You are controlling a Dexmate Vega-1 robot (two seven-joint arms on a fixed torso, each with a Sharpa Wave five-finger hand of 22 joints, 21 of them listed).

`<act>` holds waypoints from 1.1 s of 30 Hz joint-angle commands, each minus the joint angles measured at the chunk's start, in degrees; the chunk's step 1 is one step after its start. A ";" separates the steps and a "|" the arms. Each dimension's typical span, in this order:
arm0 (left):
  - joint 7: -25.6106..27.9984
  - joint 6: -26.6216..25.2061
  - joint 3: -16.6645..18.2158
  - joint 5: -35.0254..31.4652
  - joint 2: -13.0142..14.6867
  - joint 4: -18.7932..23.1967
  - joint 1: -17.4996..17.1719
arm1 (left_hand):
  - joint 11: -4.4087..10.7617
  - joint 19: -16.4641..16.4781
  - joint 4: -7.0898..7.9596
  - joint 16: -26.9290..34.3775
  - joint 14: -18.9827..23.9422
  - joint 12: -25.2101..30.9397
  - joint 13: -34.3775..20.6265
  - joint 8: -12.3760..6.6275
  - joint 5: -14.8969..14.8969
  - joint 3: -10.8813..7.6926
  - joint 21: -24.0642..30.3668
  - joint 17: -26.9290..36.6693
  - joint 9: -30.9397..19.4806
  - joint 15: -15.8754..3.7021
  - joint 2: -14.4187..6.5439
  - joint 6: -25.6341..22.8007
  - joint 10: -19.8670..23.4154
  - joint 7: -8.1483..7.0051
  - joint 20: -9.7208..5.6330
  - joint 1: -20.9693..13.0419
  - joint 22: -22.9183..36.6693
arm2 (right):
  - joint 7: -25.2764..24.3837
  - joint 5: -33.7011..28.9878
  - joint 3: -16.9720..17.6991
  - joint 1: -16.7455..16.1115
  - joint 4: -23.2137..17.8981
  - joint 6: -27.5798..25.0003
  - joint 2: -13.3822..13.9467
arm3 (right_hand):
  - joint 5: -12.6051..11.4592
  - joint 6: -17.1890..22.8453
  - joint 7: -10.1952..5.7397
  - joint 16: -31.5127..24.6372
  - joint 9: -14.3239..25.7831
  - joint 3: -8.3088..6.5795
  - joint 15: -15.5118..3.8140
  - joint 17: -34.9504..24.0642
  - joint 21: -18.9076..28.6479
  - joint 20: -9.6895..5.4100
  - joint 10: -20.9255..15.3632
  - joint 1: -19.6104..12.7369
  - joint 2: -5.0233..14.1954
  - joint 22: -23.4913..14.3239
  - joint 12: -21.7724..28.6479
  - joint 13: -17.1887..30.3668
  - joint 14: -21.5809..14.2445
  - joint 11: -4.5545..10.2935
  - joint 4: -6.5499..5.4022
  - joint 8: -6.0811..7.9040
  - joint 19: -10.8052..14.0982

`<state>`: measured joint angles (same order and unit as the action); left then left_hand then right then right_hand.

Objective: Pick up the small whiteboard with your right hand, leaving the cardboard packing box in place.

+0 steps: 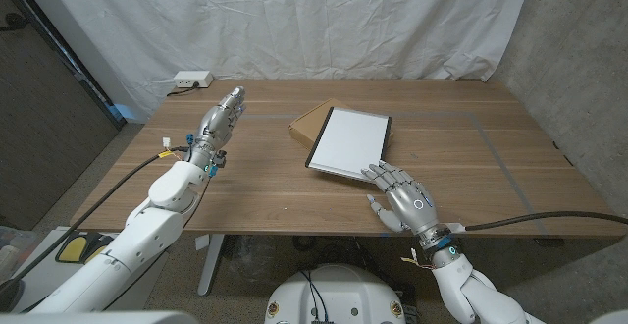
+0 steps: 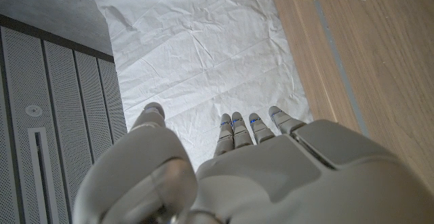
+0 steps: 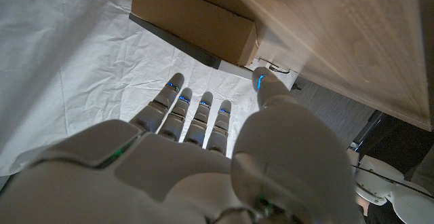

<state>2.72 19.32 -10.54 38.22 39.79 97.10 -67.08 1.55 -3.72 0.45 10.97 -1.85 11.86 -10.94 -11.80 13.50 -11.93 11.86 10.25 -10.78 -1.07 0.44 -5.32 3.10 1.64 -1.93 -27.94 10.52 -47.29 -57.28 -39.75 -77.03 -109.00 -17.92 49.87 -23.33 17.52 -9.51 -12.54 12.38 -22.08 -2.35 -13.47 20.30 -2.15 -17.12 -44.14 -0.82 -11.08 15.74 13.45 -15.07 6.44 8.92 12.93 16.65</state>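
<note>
The brown wooden surface (image 1: 265,182) carries a flat brown cardboard packing box (image 1: 310,122) near its middle. A small white rectangular whiteboard with a dark frame (image 1: 348,142) lies tilted over the box's right part, its near edge raised off the surface. The right hand (image 1: 404,198) sits just at the whiteboard's near right corner, fingers spread, holding nothing, fingertips about touching its edge. Well to the left, the left hand (image 1: 218,121) is raised, fingers extended, empty.
</note>
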 commanded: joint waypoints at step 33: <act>0.69 -1.01 1.01 0.17 0.73 1.01 -1.44 | 0.22 -0.35 0.06 -0.12 -0.10 -0.13 0.03 0.12 -0.35 0.25 0.02 0.36 -0.24 0.27 -0.68 -0.49 0.03 -0.08 -0.44 -0.08 0.15 | 1.06 0.73 -1.96 5.45 4.61 0.84 -1.53 | -0.17 1.00 -0.86 -0.77 0.21 -0.59 -4.56 -0.41 0.60 -5.37 -2.09 -1.94 0.66 -0.22 1.07 0.30 -1.48 0.08 -0.29 0.45 1.49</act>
<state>3.38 18.53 -9.84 38.34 40.17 97.90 -68.01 1.55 -3.72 0.45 10.97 -1.85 11.86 -10.94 -11.80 13.50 -11.94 11.86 10.55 -10.78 -1.07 0.44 -5.32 3.10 1.64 -1.93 -27.94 10.52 -45.95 -57.41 -41.01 -72.91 -106.09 -17.79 49.00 -23.32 17.82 -10.45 -12.97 12.38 -22.55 -2.34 -13.73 20.63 -2.36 -18.74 -45.34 -0.20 -11.07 16.57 13.44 -16.08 6.44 8.92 13.14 17.66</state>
